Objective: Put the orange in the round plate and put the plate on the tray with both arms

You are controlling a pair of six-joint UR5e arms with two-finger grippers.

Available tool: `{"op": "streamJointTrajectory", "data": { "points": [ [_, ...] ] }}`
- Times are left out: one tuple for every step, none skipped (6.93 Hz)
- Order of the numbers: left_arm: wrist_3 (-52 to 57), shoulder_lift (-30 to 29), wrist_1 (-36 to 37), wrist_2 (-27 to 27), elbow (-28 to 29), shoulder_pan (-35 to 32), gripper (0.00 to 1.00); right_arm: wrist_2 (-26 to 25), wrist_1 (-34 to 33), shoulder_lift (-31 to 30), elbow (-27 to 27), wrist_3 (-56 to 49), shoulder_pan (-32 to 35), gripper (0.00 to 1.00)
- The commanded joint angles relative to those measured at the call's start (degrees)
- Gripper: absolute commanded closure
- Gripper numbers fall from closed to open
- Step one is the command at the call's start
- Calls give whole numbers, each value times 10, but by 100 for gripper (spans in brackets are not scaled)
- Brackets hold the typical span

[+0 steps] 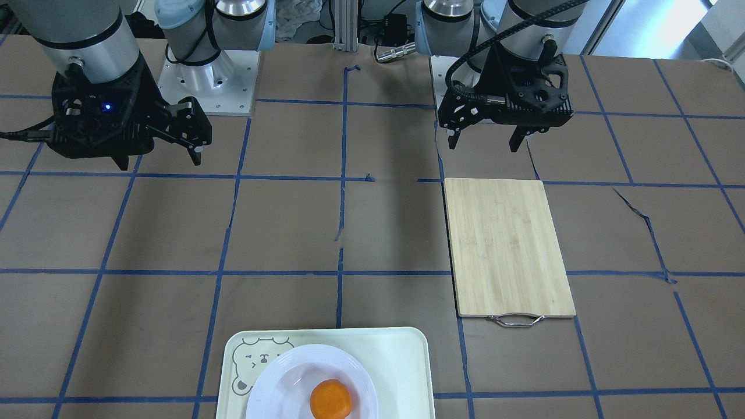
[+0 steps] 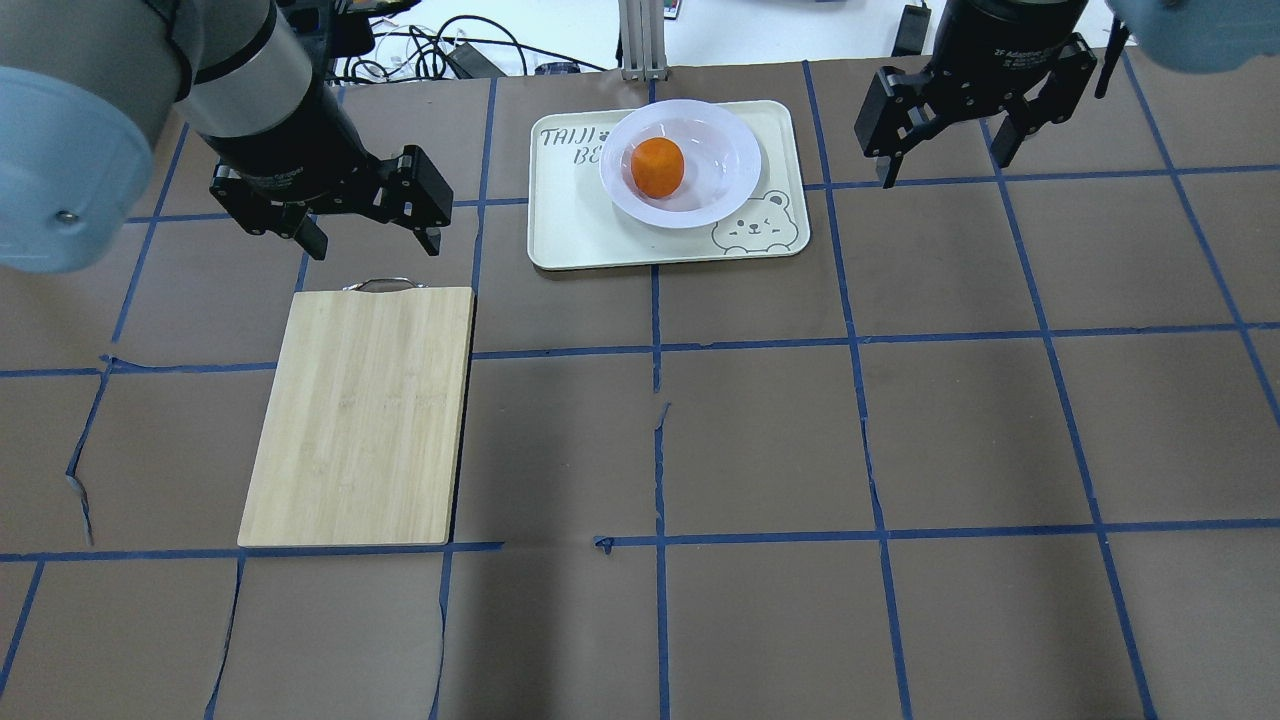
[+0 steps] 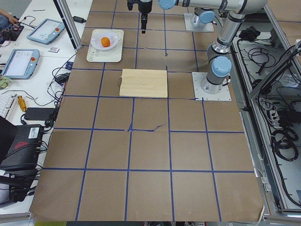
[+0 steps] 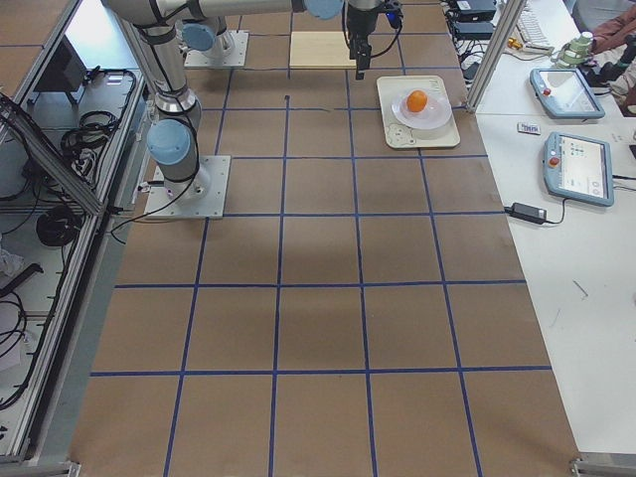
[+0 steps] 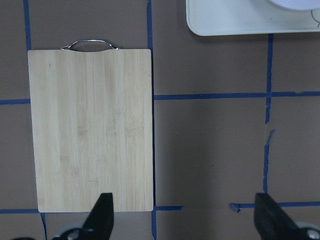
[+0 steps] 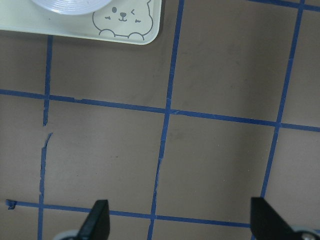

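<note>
The orange lies in the sunken centre of the round plate, and the plate rests on the cream tray at the far middle of the table. The front view shows the same orange, plate and tray. My left gripper hovers open and empty to the tray's left, high above the cutting board. On the tray's other side my right gripper also hangs open and empty. Each wrist view catches only an edge of the tray.
A bamboo cutting board with a metal handle lies on the left half of the brown, blue-taped table. Cables and a metal post sit behind the tray. Tablets lie on a side desk beyond the far edge.
</note>
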Motion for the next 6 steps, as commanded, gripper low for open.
{"op": "streamJointTrajectory", "data": {
  "points": [
    [0,0,0,0,0,0,0,1,-32,-1,24,-1,1,0],
    [0,1,-1,0,-3,0,0,-1,-68,-1,45,0,0,0],
    [0,2,0,0,-5,0,0,-2,-108,-2,64,2,0,0],
    [0,2,0,0,-5,0,0,-2,-117,-4,72,1,0,0],
    [0,2,0,0,-5,0,0,-1,-116,-4,74,2,0,0],
    [0,3,0,0,-5,0,0,0,-121,-7,75,2,0,0]
  ]
}}
